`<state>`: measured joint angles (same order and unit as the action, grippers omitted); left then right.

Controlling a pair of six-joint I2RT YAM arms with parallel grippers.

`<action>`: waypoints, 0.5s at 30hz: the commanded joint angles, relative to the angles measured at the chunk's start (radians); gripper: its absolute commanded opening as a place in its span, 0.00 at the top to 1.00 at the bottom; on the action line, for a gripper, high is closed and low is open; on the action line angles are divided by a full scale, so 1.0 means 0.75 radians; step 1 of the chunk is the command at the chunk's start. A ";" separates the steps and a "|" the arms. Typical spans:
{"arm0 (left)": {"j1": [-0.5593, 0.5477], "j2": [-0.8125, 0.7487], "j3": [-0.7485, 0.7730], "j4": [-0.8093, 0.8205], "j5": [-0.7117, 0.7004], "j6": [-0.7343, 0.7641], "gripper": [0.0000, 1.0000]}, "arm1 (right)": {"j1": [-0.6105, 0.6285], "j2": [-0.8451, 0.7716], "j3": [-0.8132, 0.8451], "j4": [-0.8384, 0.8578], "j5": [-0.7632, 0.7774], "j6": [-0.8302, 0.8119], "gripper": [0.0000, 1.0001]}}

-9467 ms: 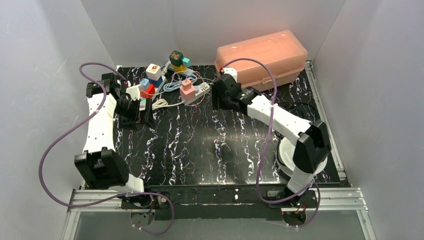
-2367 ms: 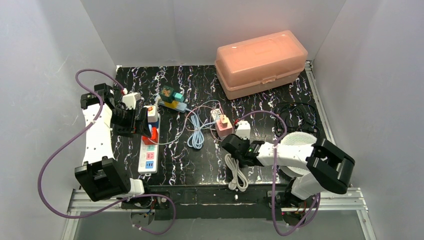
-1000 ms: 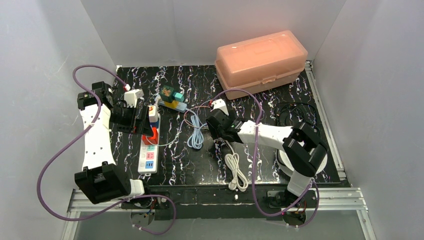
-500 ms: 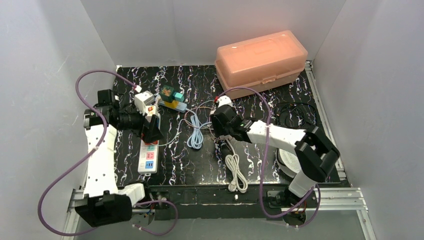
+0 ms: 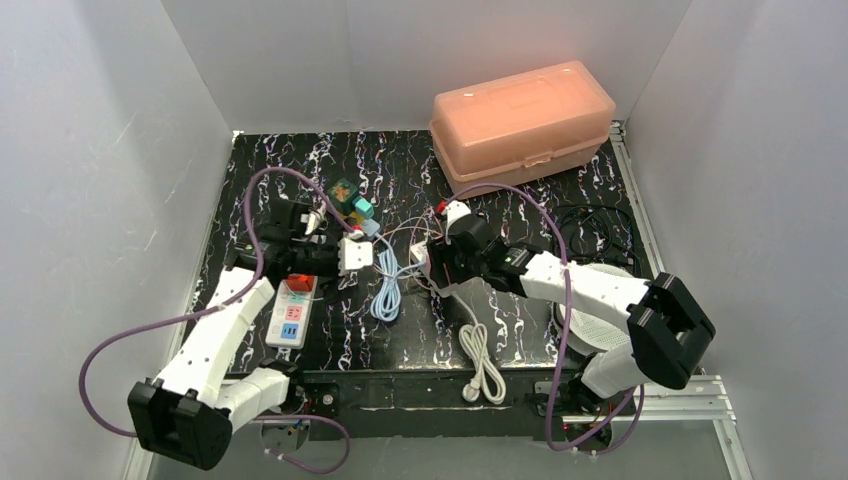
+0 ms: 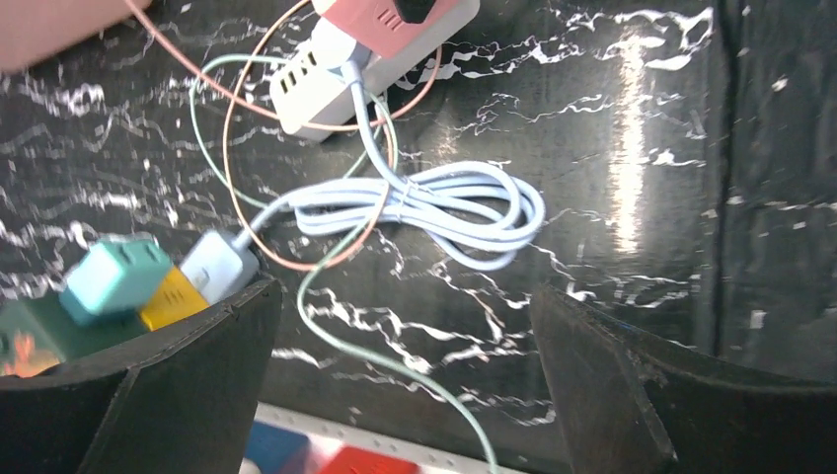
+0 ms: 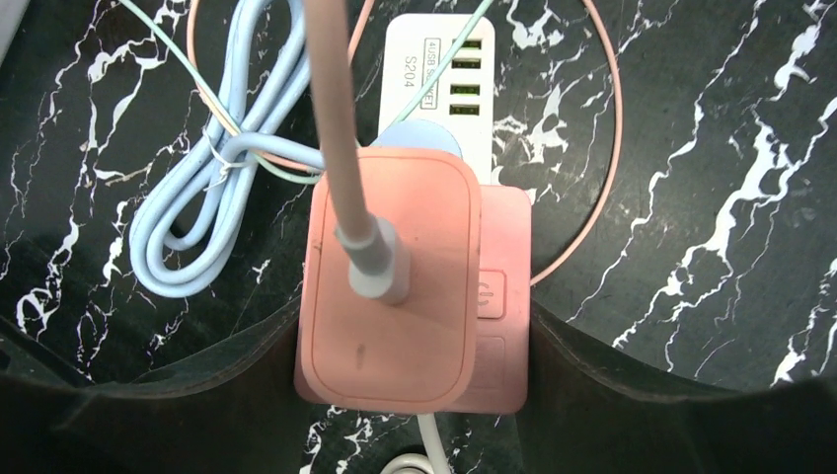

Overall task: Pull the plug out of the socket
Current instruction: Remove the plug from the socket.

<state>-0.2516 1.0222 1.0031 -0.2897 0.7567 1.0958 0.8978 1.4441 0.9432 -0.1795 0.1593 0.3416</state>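
The pink plug (image 7: 390,286) is seated in the socket strip (image 7: 505,237), whose long axis runs 12 to 6. It lies between the fingers of my right gripper (image 7: 410,355), though I cannot tell whether they clamp it. My left gripper (image 6: 400,316) hangs spread and empty, with the strip well off at its 12, so the right arm is nearer.
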 commanded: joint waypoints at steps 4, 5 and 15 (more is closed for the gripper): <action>-0.164 0.114 -0.277 0.520 0.065 0.380 0.02 | 0.006 -0.165 -0.095 0.170 -0.185 0.103 0.86; -0.170 0.144 -0.327 0.633 0.092 0.400 0.02 | 0.006 -0.172 -0.105 0.180 -0.200 0.111 0.86; -0.166 0.423 -0.371 1.123 0.124 0.433 0.02 | 0.001 -0.212 -0.106 0.200 -0.347 0.124 0.88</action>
<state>-0.3798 1.2957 0.7059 0.4469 0.7734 1.3598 0.8967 1.3575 0.8532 -0.1219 0.0238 0.4023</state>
